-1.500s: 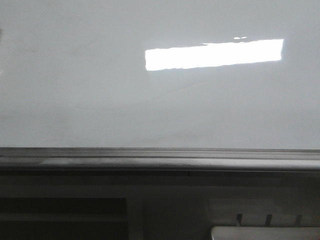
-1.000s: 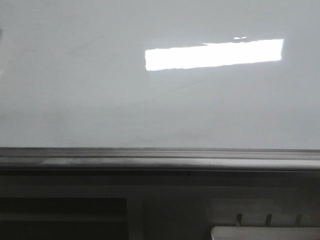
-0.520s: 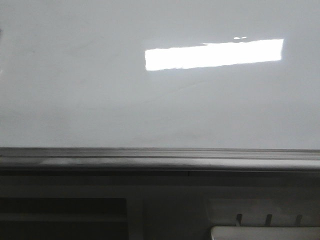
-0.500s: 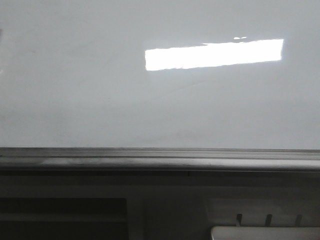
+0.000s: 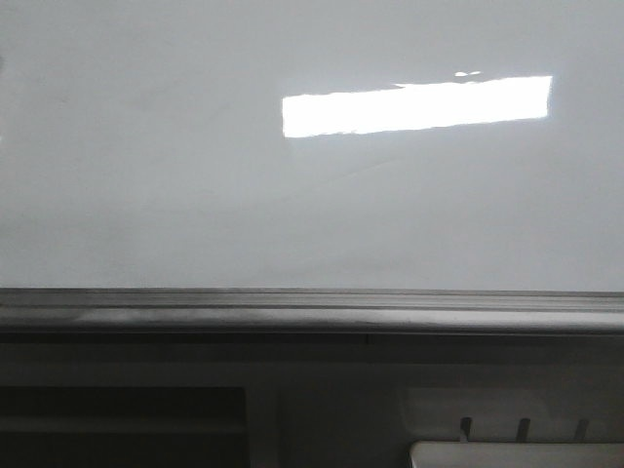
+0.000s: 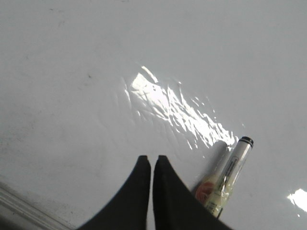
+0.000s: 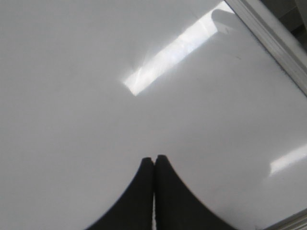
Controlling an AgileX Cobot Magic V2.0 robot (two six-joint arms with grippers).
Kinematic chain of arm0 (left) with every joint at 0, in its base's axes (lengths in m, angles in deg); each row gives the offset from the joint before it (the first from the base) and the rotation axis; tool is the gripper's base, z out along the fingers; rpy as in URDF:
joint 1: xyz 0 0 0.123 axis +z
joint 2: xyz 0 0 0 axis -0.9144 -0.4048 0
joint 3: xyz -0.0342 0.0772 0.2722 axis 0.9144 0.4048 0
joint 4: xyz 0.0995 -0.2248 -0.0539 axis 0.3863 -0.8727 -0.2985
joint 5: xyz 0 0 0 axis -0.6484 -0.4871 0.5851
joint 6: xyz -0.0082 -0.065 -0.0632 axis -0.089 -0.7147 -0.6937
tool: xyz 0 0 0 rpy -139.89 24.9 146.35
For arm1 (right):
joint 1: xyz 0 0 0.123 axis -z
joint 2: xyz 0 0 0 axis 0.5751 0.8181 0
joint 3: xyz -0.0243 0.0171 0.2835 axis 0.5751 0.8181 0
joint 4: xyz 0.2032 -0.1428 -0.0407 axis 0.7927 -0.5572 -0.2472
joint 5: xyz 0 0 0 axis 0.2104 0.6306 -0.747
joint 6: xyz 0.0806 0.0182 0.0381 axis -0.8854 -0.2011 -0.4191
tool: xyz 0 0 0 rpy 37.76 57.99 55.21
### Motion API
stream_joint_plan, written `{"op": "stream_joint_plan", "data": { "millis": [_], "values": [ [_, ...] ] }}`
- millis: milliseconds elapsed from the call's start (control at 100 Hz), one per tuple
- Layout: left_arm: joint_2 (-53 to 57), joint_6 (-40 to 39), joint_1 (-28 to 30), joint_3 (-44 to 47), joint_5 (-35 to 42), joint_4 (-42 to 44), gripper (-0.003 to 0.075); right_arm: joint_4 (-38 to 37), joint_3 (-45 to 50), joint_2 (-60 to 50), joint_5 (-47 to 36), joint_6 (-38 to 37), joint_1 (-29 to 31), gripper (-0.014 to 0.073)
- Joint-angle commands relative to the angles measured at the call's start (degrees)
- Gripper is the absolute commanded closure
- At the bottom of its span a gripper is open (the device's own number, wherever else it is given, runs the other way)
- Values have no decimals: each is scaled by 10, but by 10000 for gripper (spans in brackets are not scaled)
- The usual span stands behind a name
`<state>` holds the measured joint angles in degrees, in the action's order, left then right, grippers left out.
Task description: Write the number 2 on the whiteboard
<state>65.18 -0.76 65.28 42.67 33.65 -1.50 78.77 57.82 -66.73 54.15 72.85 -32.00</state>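
Nothing is written yet; the pickup step seems to come first. The glossy white-grey whiteboard fills the front view, blank, grey metal rail at 6 o'clock. The left hand, pinched closed and empty, has a clear-barrelled black-capped marker at 3 o'clock, needing opening and grasping. The right hand is closed, empty.
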Motion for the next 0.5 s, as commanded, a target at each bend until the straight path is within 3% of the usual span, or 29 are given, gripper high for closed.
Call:
{"op": "stream_joint_plan", "data": {
  "millis": [0, 100, 260, 490],
  "values": [
    [3, -4, -5, 5, 16, 14, 741, -15, -14, 6, -3, 3, -1, 666],
    [-25, -4, -5, 4, 12, 24, 741, -70, -59, 6, 80, 3, -2, 666],
    [-74, -3, -5, 1, 13, 23, 741, -158, -128, 6, 132, 30, -29, 666],
    [-93, 7, -6, -25, -2, 25, 741, -169, -159, 6, 218, 40, -86, 666]
  ]
}}
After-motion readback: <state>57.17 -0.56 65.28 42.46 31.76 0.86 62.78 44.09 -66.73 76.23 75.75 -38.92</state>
